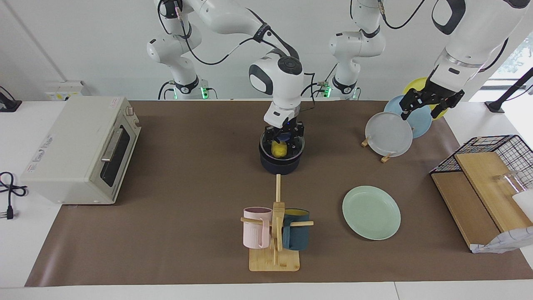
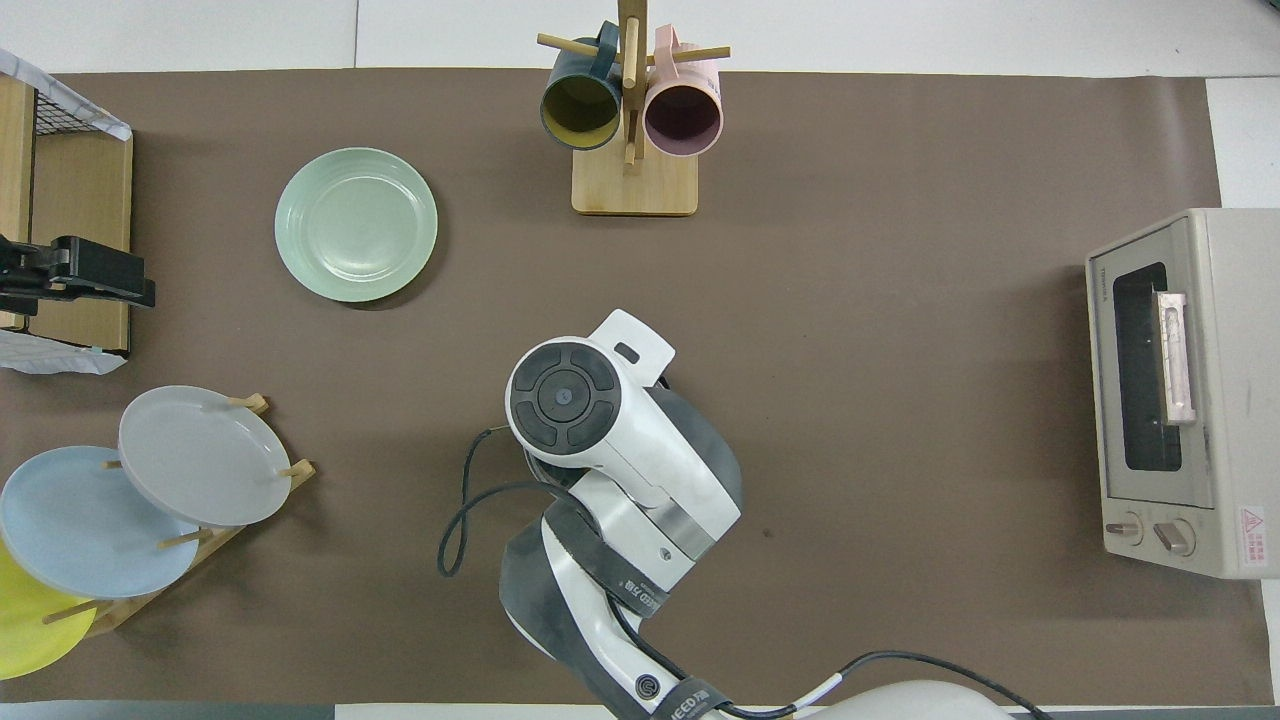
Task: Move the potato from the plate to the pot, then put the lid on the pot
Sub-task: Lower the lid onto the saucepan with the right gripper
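Note:
The dark navy pot (image 1: 280, 165) stands mid-table, nearer to the robots than the mug tree. The yellow potato (image 1: 279, 149) lies inside it and shows through the clear glass lid (image 1: 266, 148). The lid sits on the pot's rim or just above it; I cannot tell which. My right gripper (image 1: 285, 136) is shut on the lid's blue knob. In the overhead view the right arm hides the pot, lid and potato. The mint-green plate (image 1: 371, 212) (image 2: 356, 224) lies bare toward the left arm's end. My left gripper (image 1: 431, 104) (image 2: 90, 272) waits open over the wire basket.
A toaster oven (image 1: 79, 150) (image 2: 1180, 390) stands at the right arm's end. A mug tree (image 1: 275, 233) (image 2: 632, 110) with a pink and a teal mug is farther out. A plate rack (image 1: 389, 133) (image 2: 150, 480) and a wire basket with boards (image 1: 487, 183) are at the left arm's end.

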Action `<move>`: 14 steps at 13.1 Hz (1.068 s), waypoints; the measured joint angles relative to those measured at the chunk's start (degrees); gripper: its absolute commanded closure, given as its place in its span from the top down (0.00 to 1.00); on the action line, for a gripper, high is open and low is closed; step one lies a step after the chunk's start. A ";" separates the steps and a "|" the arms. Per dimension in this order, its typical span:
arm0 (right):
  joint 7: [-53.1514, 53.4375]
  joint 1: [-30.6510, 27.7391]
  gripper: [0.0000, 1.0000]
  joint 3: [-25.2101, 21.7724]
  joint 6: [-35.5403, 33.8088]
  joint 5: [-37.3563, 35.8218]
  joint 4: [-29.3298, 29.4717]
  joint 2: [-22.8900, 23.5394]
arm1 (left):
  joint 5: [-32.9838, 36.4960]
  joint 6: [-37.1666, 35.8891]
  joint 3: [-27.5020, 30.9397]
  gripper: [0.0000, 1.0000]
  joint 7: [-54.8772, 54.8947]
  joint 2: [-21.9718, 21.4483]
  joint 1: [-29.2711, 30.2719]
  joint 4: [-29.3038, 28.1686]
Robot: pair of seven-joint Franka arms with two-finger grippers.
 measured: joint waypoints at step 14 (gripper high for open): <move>-0.14 -0.98 0.00 -0.07 6.75 -2.06 -3.07 -0.80 | 0.01 -0.01 -0.98 1.00 0.00 0.00 0.05 -0.04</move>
